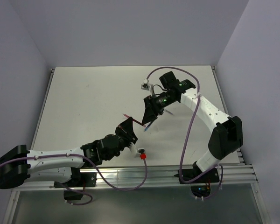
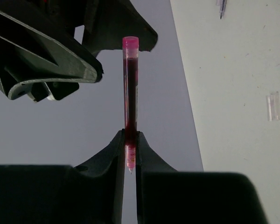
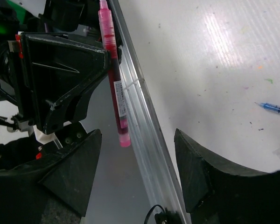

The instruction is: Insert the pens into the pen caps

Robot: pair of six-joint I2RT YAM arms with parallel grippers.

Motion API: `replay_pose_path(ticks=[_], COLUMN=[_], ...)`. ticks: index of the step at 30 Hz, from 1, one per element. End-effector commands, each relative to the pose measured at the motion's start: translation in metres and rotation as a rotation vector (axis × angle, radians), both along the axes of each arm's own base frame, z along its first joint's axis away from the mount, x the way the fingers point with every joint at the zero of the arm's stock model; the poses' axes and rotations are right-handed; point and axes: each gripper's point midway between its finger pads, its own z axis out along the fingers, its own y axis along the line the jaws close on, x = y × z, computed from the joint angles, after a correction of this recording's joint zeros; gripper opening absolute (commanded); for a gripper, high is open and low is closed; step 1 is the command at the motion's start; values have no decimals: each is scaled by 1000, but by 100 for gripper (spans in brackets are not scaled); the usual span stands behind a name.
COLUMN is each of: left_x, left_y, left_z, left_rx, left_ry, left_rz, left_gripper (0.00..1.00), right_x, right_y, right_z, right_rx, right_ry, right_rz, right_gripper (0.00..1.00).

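Observation:
My left gripper (image 1: 129,127) is shut on the red pen (image 2: 130,88) close to its writing tip and holds it in the air. The pen's pink rear end points at my right gripper (image 1: 148,119). In the right wrist view the red pen (image 3: 115,88) reaches in between the wide-open jaws of my right gripper (image 3: 136,137), nearer the left finger and touching neither. The blue pen (image 3: 275,108) lies on the white table, and its tip also shows in the left wrist view (image 2: 221,7). One clear pen cap (image 2: 273,106) lies on the table. The pale pen lies on the table, in view beside my right gripper.
An aluminium rail (image 3: 140,116) runs along the table's near edge under the pen. Grey walls close in the white table (image 1: 84,102) at the back and sides. The right arm's purple cable (image 1: 189,135) hangs over the table's right part.

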Motion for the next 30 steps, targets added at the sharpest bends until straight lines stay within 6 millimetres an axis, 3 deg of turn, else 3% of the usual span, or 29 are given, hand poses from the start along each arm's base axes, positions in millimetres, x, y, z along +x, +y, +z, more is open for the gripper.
replay_pose_path(ticks=[1, 10, 30], left_x=[1, 1, -3], left_y=[-7, -9, -4], left_z=[34, 31, 27], left_rx=[-102, -110, -97], left_ry=[-49, -36, -33], left_rz=[-1, -2, -20], left_gripper=[0, 0, 0], right_x=[-10, -25, -32], right_y=[15, 24, 19], right_z=[15, 11, 6], right_rx=[52, 36, 15], right_ry=[-21, -21, -21], right_rz=[72, 126, 133], right_gripper=[69, 47, 33])
